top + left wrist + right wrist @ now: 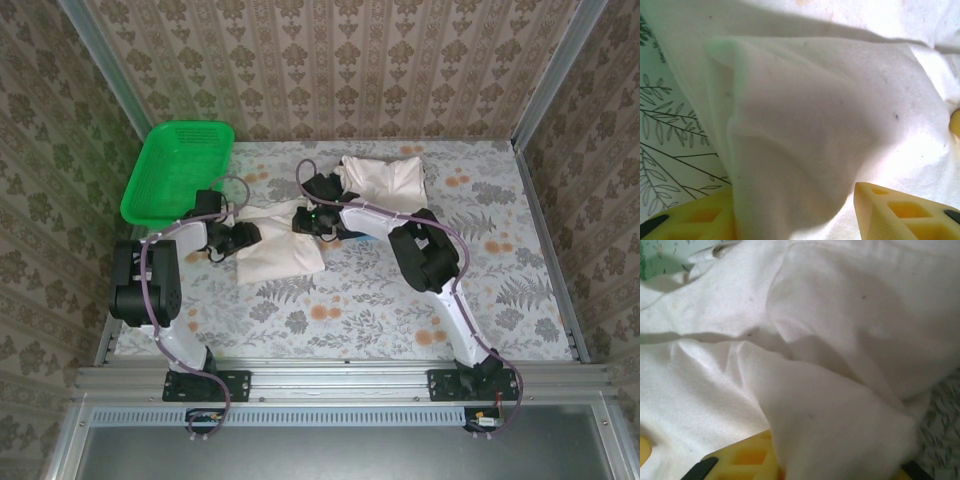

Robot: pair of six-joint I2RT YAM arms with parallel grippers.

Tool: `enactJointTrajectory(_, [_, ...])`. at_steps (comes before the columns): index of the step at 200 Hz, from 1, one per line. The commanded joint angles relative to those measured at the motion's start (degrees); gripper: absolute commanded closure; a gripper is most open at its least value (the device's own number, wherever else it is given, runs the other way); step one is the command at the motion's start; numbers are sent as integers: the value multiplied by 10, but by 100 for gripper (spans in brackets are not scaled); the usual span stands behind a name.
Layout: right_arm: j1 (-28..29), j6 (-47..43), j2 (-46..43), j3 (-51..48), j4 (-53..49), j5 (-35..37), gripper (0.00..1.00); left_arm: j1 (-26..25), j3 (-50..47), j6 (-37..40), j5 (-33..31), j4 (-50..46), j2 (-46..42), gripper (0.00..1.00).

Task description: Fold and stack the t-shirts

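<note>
A cream-white t-shirt (285, 255) lies rumpled and partly folded on the table's left-centre. My left gripper (238, 238) is at its left edge and my right gripper (305, 215) at its right edge. In the left wrist view a raised fold of the t-shirt (805, 125) stands between the yellow fingers (905, 212), which are well apart, so the left gripper (795, 220) is open. In the right wrist view the right gripper (805, 465) is closing on a fold of the t-shirt (830, 425) that hides one finger. A second cream t-shirt (385, 180) lies folded at the back. A dark blue sliver (358, 236) shows under the right arm.
A green mesh basket (178, 170) leans at the back left corner, close behind the left arm. The floral tablecloth (500, 260) is bare on the right and along the front. Patterned walls close in the table on three sides.
</note>
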Motion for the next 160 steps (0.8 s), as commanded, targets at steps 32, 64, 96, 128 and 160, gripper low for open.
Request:
enactJointTrajectory(32, [11, 7, -94, -90, -3, 15, 85, 6, 5, 29, 23, -46, -20, 28])
enactJointTrajectory(64, [11, 11, -97, -111, 7, 12, 90, 2, 12, 41, 28, -64, 2, 28])
enactJointTrajectory(96, [10, 9, -101, -110, 11, 6, 93, -8, 5, 43, 76, -58, 20, 40])
enactJointTrajectory(128, [9, -18, -111, -85, -4, 6, 97, -9, -13, 31, 143, -26, 8, 56])
enactJointTrajectory(160, [7, -28, -114, -81, -3, -1, 99, -7, -9, 25, 187, -14, 19, 73])
